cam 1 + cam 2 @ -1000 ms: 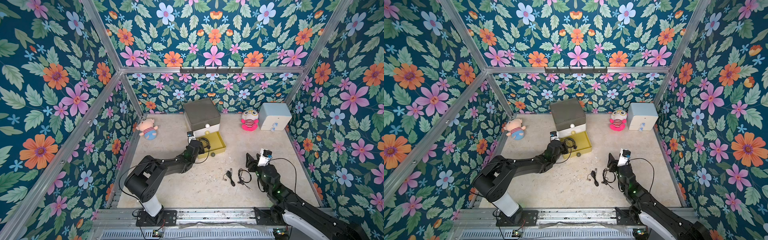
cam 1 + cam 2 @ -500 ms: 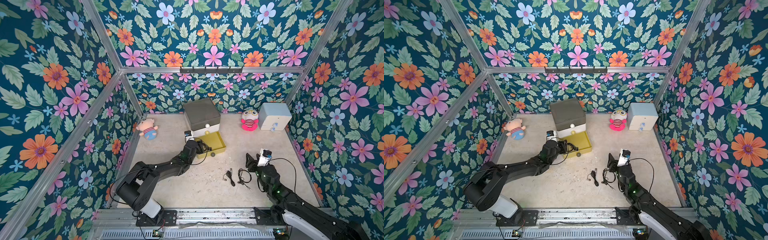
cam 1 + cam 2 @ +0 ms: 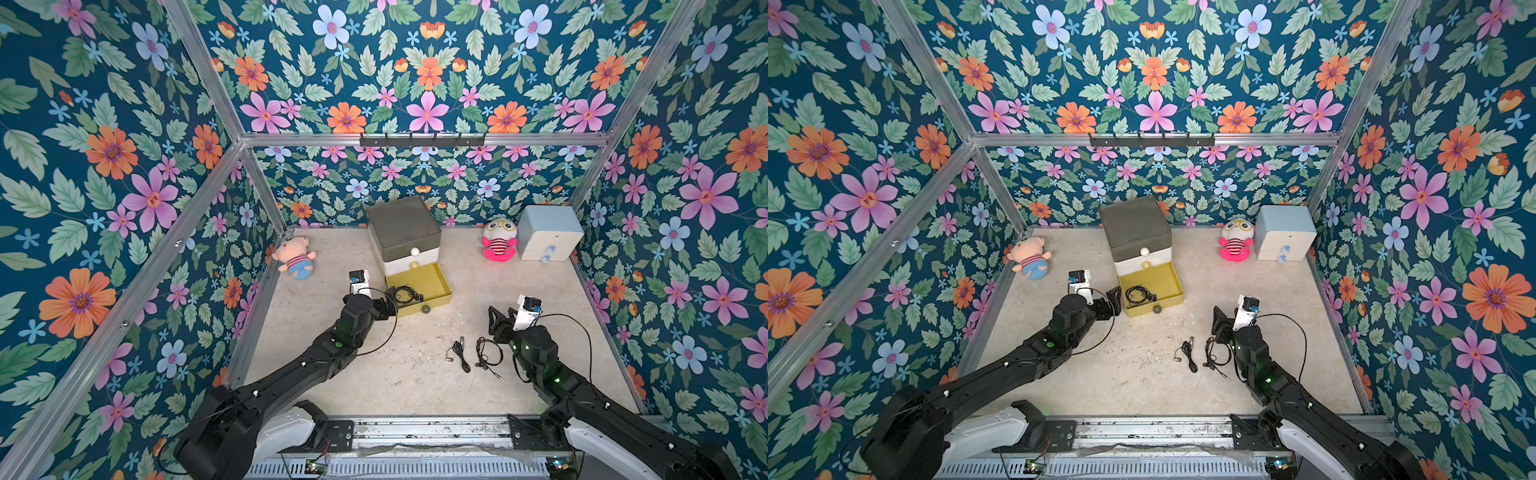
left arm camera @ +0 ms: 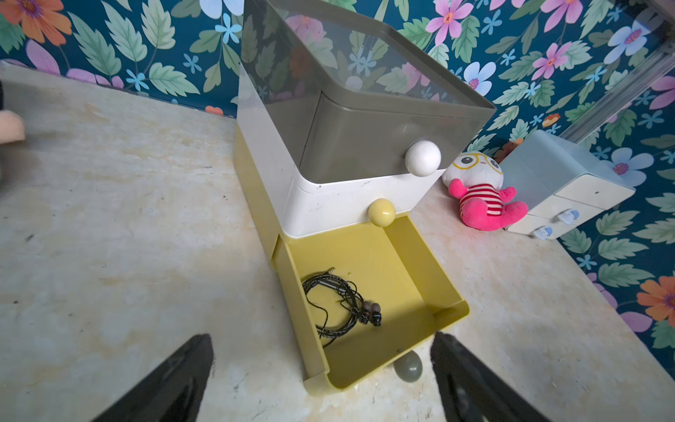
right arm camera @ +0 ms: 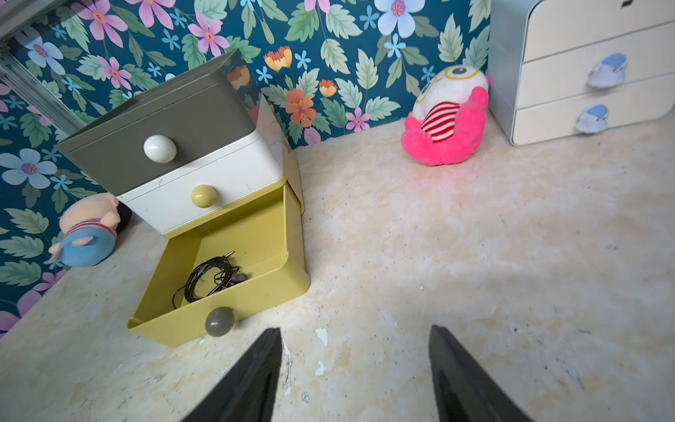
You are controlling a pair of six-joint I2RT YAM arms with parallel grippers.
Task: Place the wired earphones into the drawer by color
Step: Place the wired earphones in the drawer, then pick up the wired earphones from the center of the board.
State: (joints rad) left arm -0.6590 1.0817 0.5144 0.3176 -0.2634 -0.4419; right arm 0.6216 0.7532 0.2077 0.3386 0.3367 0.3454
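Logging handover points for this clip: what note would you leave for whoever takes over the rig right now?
Left tool: open, empty, at the front of the open yellow drawer.
Right tool: open, empty, over the table.
Done: one dark earphone set lies in the yellow drawer.
To do: two dark sets lie apart on the table, the middle set and the set near the right arm. The grey drawer and the white drawer are shut.

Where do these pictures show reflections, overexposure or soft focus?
Left wrist view: the glossy dark grey top of the three-drawer chest mirrors the flowered wallpaper; the left end effector, close to the lens, has soft-edged fingers. Right wrist view: the pale tabletop looks washed out in strong light. Both top views: evenly lit, sharp.
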